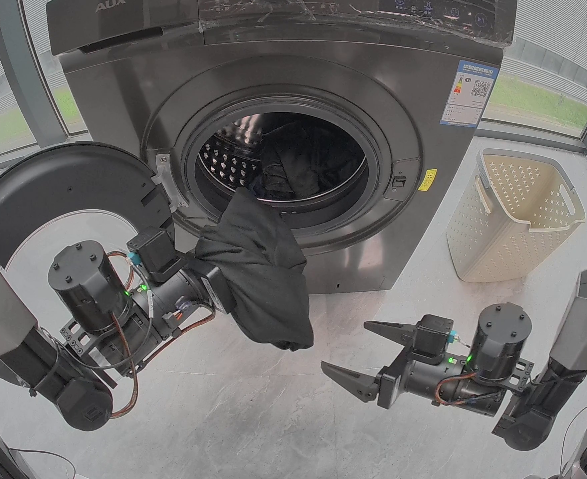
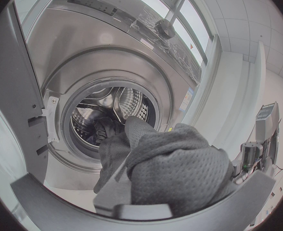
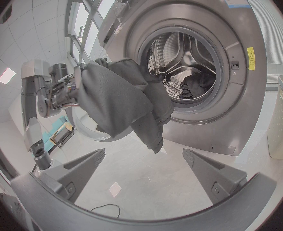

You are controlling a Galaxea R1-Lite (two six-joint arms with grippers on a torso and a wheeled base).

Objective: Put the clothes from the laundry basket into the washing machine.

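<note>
Above the grey floor point(image 1: 240, 400), the right gripper point(image 1: 345, 347) waits near with fingers wide and empty. The left gripper point(image 1: 221, 292) clamps the dark garment point(image 1: 260, 267) at the washing machine point(image 1: 373, 88) opening; its hanging part may catch the rim and fall outside.

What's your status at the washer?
Left gripper holding dark garment at washer mouth. Right gripper open, empty. Door open, other clothes already in drum, nothing blocking.

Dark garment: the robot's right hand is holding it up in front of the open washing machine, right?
No, the left hand holds the dark garment up in front of the open washing machine; the right hand is open and empty. The head view shows it.
</note>
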